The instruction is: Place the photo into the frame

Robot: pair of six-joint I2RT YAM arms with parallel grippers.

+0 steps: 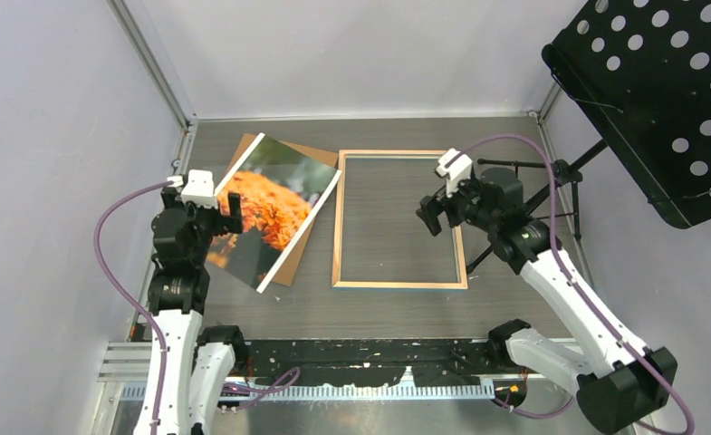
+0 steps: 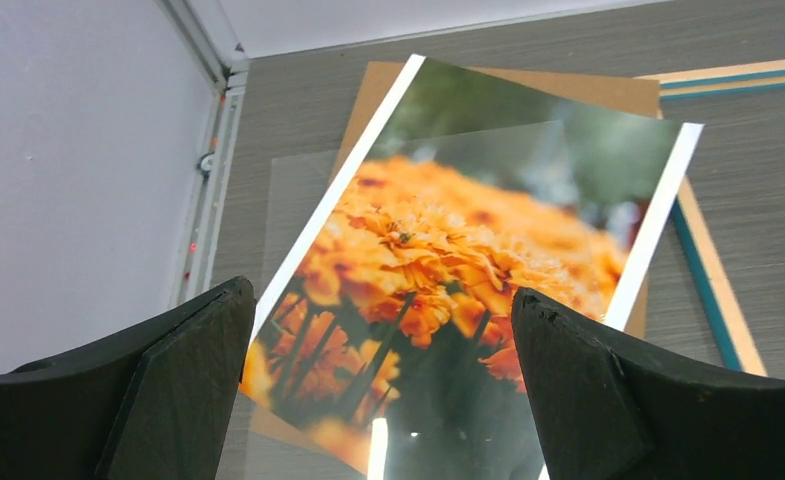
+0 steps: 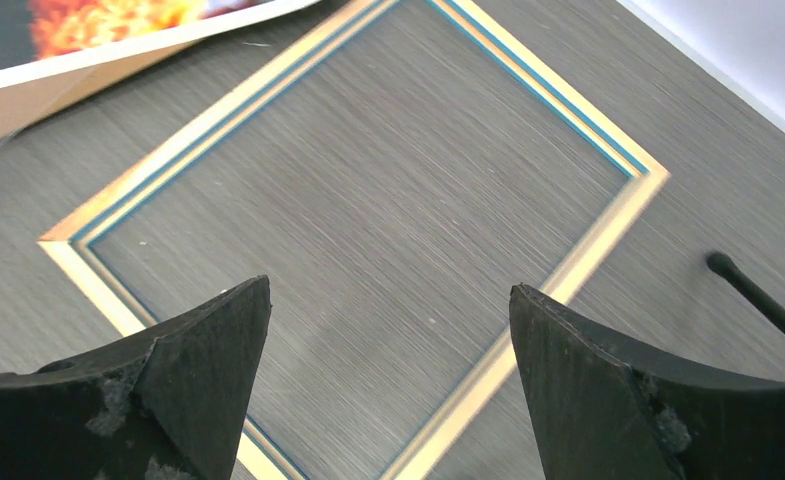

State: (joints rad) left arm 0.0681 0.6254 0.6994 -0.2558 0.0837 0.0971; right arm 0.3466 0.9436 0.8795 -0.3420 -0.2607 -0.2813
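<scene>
- The gray wood-look table (image 1: 388,308) sits inside pale walls, and a black music stand (image 1: 659,91) with round holes leans in at the far right.
- The left gripper (image 2: 380,300) hangs high above the photo (image 1: 274,204) with its jaws spread wide and nothing between them. I think it is there so it can come down and pick up the photo.
- The right gripper (image 3: 390,290) also has its jaws wide apart and empty. It hangs over the right side of the frame (image 1: 338,217), maybe to hold the frame still.
- The photo of orange flowers lies flat and crooked on the left side of the table, on top of a brown backing board (image 2: 528,90).
- A clear sheet (image 2: 298,200) seems to lie over part of the photo.
- The frame lies flat in the middle of the table, light wood side up, with a thin blue line along the inside.
- The photo's far corner comes just beside the frame, but the photo is not in it yet.
- The photo is thin and flat, so getting under its edge may be hard.
</scene>
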